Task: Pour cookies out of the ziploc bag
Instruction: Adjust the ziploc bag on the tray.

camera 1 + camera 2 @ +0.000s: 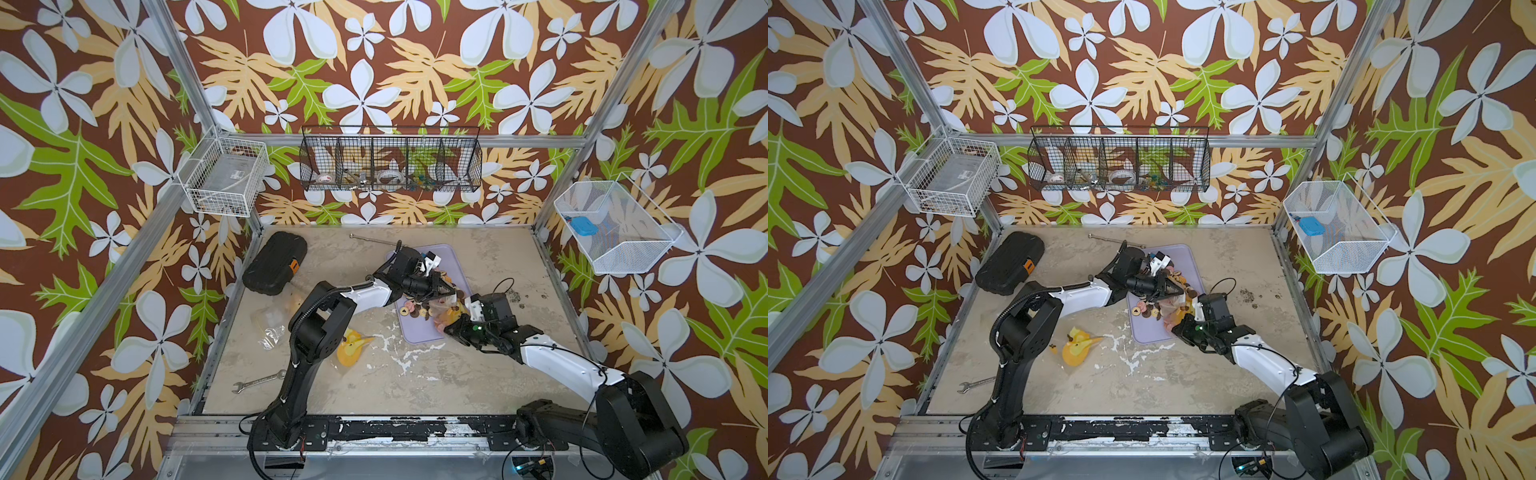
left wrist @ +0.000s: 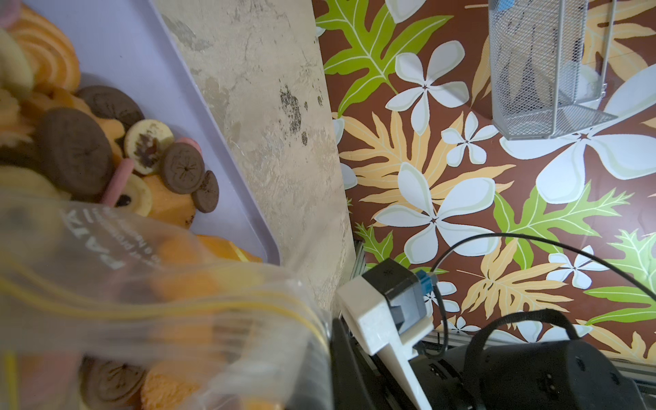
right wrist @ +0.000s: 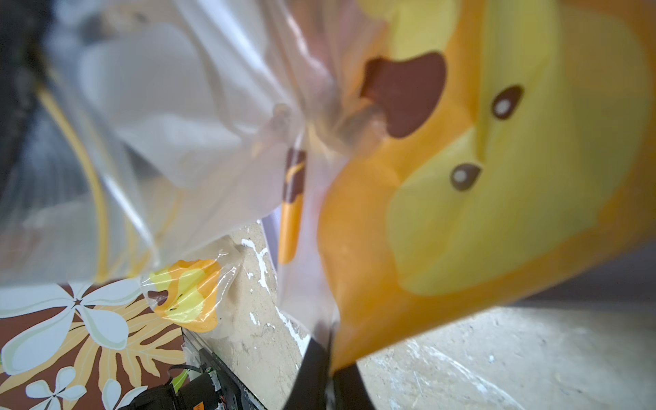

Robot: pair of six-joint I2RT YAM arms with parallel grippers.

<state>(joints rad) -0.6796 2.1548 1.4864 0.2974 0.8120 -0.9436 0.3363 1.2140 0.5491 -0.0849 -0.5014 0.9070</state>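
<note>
The ziploc bag [image 1: 445,312] is clear with a yellow zip line and an orange-yellow animal-face print; it hangs over the lavender tray [image 1: 420,337] between both grippers. My left gripper [image 1: 450,291] is shut on the bag's zip end [image 2: 142,301]. My right gripper [image 3: 328,358] is shut on the printed end [image 3: 461,195]. Cookies [image 1: 419,309] in brown, orange, cream and pink lie heaped on the tray [image 2: 159,71]. In the left wrist view the cookies [image 2: 74,149] show beside the bag, and a few more show through the plastic.
A second animal-face bag [image 1: 351,348] and a crumpled clear bag [image 1: 270,326] lie left of the tray. A black case [image 1: 276,264] sits at the back left, a wrench [image 1: 259,381] at the front left, a metal rod [image 1: 370,237] at the back. Wire baskets hang on the walls.
</note>
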